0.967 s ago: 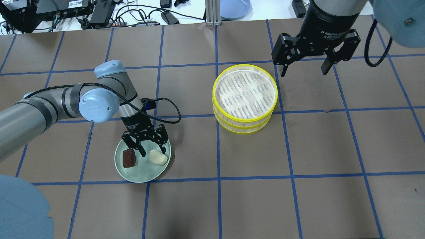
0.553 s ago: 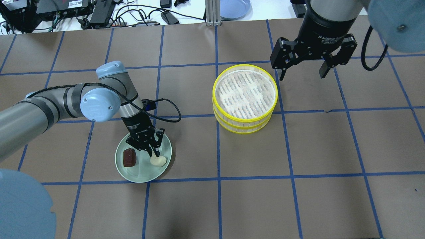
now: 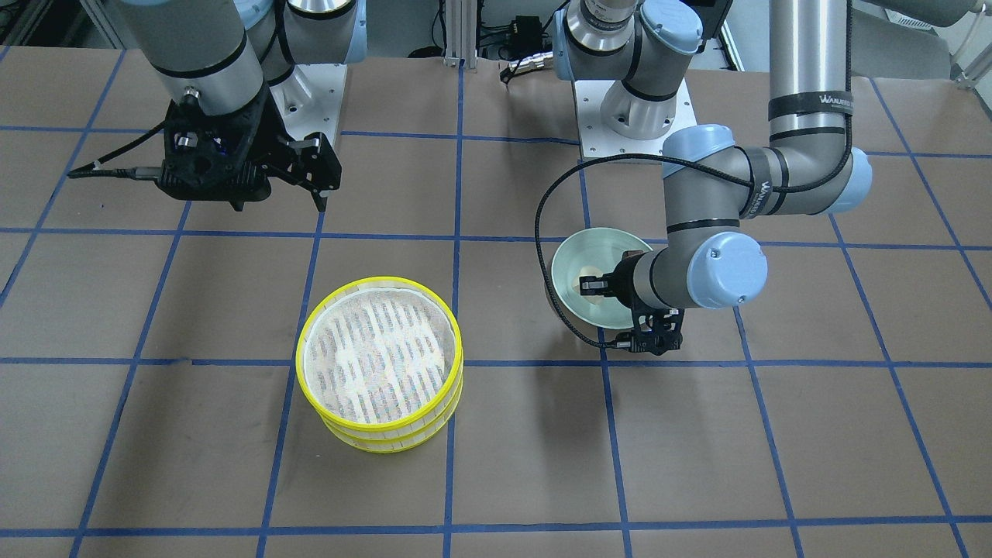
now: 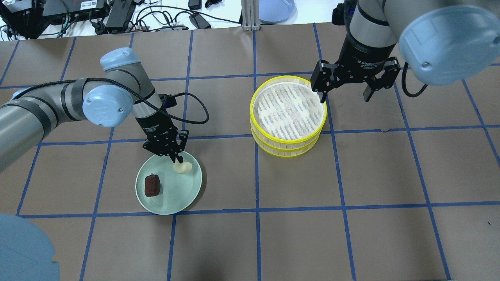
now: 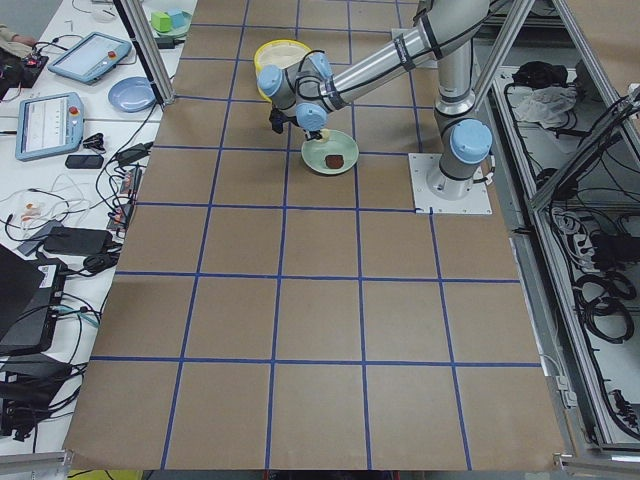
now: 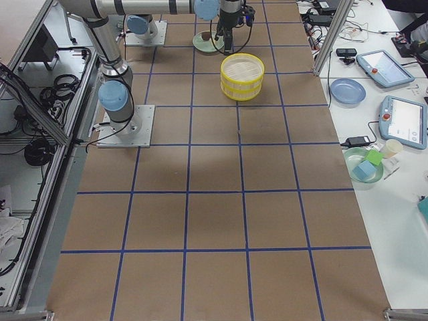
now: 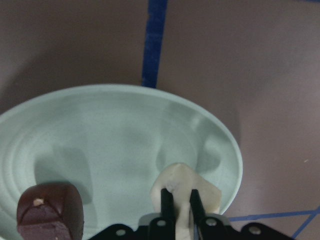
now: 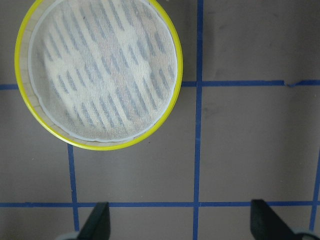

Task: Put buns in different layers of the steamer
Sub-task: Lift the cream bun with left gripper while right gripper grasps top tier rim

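My left gripper is shut on the cream-white bun and holds it just over the far rim of the pale green plate. In the left wrist view the fingers pinch the cream-white bun above the plate. The dark reddish-brown bun lies on the plate's left side and also shows in the left wrist view. The steamer, two stacked yellow-rimmed trays, stands mid-table with its top tray holding nothing. My right gripper is open and empty, just past the steamer's far right rim.
A blue plate and cables with power bricks lie beyond the table's far edge. The brown table top is marked with a grid of blue tape.
My left gripper has shut on the cream-white bun and carried it from the plate's right side toward the plate's far rim. My right gripper has moved left and lower, closer to the steamer.
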Controlling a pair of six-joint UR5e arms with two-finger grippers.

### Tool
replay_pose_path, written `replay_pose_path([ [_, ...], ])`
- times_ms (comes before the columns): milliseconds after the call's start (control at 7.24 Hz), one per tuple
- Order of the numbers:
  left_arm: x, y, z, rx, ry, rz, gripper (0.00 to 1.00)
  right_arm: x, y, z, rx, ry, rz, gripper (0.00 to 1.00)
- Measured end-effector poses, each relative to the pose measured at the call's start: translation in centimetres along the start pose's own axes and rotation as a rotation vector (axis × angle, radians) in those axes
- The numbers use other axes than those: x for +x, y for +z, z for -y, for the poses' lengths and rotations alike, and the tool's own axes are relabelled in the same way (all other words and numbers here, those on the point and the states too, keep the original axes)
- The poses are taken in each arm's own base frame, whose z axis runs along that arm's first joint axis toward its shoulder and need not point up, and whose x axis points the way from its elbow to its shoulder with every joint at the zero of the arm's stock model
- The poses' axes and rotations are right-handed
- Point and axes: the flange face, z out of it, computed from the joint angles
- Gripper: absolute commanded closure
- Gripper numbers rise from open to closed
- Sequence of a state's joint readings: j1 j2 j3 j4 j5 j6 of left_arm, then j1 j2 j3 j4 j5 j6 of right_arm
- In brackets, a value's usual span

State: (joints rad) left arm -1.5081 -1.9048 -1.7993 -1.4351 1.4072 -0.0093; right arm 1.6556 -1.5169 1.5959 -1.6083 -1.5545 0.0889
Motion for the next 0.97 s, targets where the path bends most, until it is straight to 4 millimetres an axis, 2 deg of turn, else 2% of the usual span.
replay_pose_path([
  [138,0.2,-2.1,0.0,0.037,0.003,0.001,1.0,-0.1,2.9,1.5,-0.006,0.001,-0.005,0.01],
  [415,0.1,-5.2,0.0,0.087,0.008,0.055,1.0,-0.2,9.7,4.3,-0.002,0.005,-0.011,0.23],
  [691,-0.3,-7.2,-0.2,0.125,0.01,0.119,1.0,-0.3,14.2,6.3,0.007,0.011,-0.01,0.55],
  [967,-0.4,-8.2,-0.4,0.149,0.014,0.137,1.0,-0.3,16.8,7.8,0.012,0.013,-0.008,0.87],
])
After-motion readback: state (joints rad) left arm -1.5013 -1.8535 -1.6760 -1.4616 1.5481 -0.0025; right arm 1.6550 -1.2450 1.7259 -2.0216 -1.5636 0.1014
